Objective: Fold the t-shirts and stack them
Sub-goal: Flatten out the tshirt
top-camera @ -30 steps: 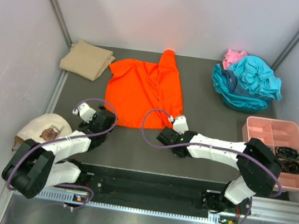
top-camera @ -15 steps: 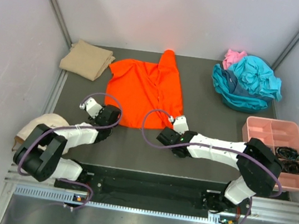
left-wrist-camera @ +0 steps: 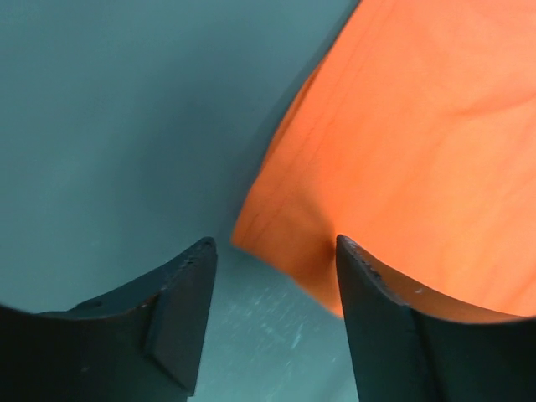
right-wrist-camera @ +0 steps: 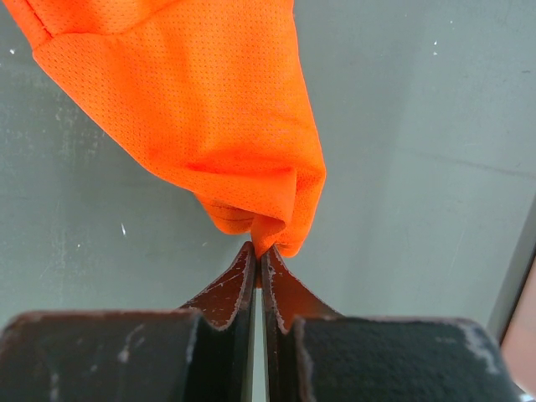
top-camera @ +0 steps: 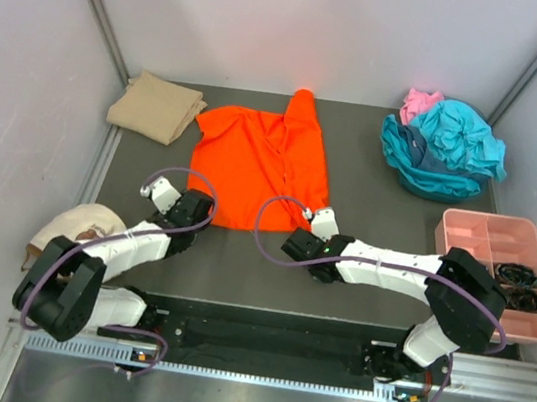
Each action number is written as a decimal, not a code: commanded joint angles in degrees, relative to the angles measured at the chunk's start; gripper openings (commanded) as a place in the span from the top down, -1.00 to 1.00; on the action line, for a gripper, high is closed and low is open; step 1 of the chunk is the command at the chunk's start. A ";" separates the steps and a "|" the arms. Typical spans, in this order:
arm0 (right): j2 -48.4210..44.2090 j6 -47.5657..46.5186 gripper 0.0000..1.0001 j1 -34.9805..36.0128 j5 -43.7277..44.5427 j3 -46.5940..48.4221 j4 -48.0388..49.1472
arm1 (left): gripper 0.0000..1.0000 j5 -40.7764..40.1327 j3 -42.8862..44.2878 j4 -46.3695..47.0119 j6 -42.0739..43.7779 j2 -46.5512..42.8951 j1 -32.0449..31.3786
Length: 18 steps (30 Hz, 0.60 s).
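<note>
Right gripper [right-wrist-camera: 258,249] is pressed together on the near right corner of the orange t-shirt [top-camera: 259,164], with a bunched fold of cloth caught at its tips. Across the hem, the left gripper [left-wrist-camera: 272,251] stands spread low over the table [top-camera: 240,257]; the near left corner of the cloth lies between its fingers, ungripped. The orange t-shirt lies spread out mid-table. A folded tan t-shirt [top-camera: 156,106] rests at the far left corner. Crumpled teal t-shirts [top-camera: 443,146] and a pink t-shirt [top-camera: 419,104] are heaped at the far right. A pink tray [top-camera: 461,235] sits at the right edge, a cream cap [top-camera: 67,227] at the left.
</note>
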 commanded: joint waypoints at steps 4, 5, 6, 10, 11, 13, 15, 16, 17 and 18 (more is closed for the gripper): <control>0.18 0.54 1.00 -0.22 -0.18 2.49 1.59 | -0.34 -2.34 -0.33 -8.99 -0.73 -7.40 0.01; 0.27 0.45 1.00 -0.22 -0.44 2.50 1.59 | -0.38 -2.43 -0.42 -9.43 -0.81 -8.02 0.01; 0.27 0.54 1.00 -0.22 -0.44 2.50 1.59 | -0.40 -2.26 -0.42 -10.04 -0.90 -8.55 0.01; 0.36 0.28 1.00 -0.22 -0.53 2.41 1.67 | -0.48 1.69 -1.20 -9.00 -3.17 -11.44 0.01; 0.36 0.19 1.00 -0.22 -0.35 2.41 1.67 | -0.49 4.74 -1.90 -7.78 -3.71 -12.06 0.01; 0.44 0.10 1.00 -0.22 -0.35 2.58 1.59 | -0.52 7.58 -4.01 -3.83 -5.81 -13.90 0.01; 0.36 0.19 1.00 -0.22 -0.18 2.76 1.15 | -0.61 10.30 -5.42 -1.62 -7.40 -15.05 0.01; 0.36 0.19 1.00 -0.22 -0.26 2.67 1.06 | -0.66 10.92 -6.30 -0.39 -8.80 -15.84 0.01; 0.36 0.10 1.00 -0.22 -0.09 2.76 1.06 | -0.74 11.54 -6.57 -0.03 -9.25 -16.19 0.01; 0.36 0.19 1.00 -0.14 -0.09 2.76 0.97 | -0.82 12.59 -6.74 0.06 -9.42 -16.46 0.01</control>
